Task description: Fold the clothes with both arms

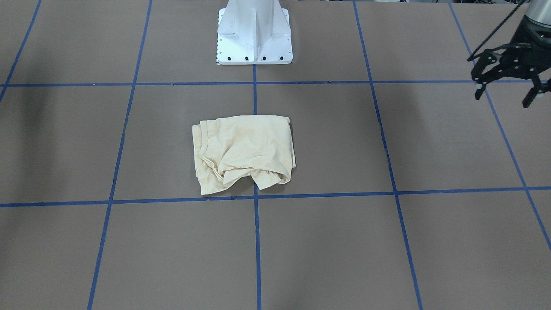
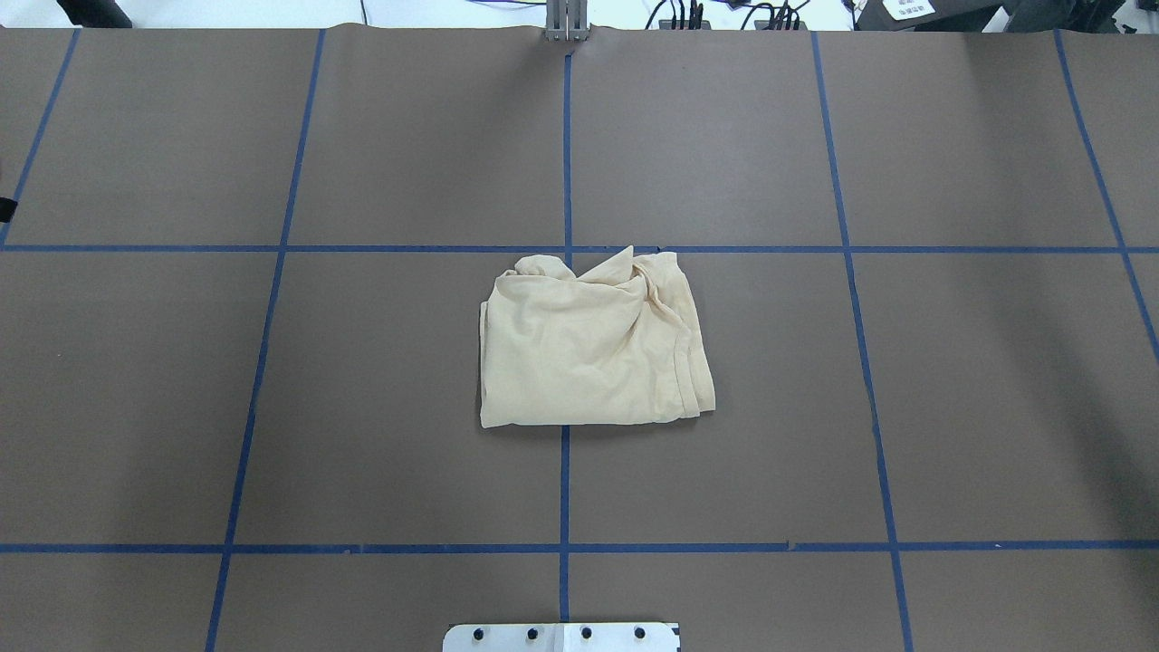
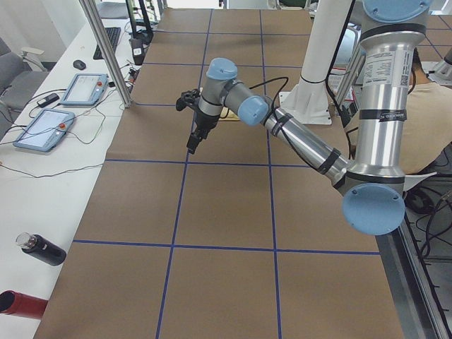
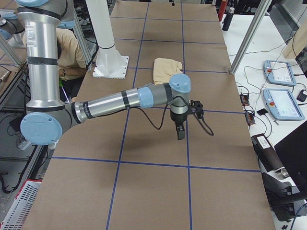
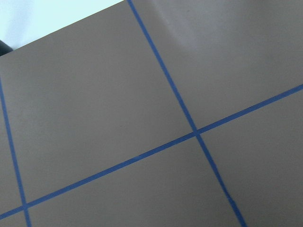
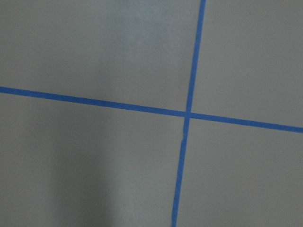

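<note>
Brown surface [image 2: 996, 407], blue tape grid [image 2: 566, 489]. Cream T-shirt [image 2: 593, 349] lies centre frame as a compact folded bundle with its lower edge rumpled. Folding looks about done, perhaps tidying left. Left gripper [image 1: 504, 97], upper right: fingers spread wide, empty. Right gripper [image 4: 180, 132]: finger state cannot be told.

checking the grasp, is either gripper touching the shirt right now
No, in the overhead view the shirt lies by itself on the brown surface with nothing touching it.
</note>
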`<state>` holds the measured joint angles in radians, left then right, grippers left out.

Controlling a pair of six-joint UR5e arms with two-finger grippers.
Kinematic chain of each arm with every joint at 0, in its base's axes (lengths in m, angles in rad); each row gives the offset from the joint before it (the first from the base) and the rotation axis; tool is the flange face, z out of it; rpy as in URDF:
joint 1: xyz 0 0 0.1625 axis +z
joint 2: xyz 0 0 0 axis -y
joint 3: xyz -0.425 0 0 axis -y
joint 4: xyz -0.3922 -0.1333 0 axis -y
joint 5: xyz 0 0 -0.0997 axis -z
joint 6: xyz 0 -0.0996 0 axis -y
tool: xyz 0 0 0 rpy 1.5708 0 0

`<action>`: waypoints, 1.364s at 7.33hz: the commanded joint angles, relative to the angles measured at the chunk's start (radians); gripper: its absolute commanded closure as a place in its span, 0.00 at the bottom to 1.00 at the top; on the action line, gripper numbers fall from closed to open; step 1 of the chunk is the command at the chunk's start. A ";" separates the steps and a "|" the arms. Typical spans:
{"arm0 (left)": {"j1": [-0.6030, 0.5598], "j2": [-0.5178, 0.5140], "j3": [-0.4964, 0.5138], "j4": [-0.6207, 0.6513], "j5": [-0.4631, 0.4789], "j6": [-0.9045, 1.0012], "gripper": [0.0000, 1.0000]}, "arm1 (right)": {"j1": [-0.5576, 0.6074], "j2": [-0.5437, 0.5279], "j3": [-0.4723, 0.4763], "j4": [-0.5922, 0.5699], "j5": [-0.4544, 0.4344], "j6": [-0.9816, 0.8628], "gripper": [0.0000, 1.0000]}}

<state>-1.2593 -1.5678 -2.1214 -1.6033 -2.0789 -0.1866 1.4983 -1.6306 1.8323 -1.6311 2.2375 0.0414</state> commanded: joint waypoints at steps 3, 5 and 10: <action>-0.420 0.018 0.357 -0.006 -0.227 0.555 0.00 | 0.115 -0.096 -0.134 0.000 0.056 -0.114 0.00; -0.434 0.081 0.374 0.000 -0.224 0.550 0.00 | 0.145 -0.133 -0.136 0.014 0.066 -0.107 0.00; -0.433 0.112 0.370 0.005 -0.224 0.420 0.00 | 0.142 -0.143 -0.015 0.007 0.076 -0.107 0.00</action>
<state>-1.6919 -1.4581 -1.7502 -1.5994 -2.3036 0.2708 1.6409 -1.7707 1.7962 -1.6212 2.3103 -0.0653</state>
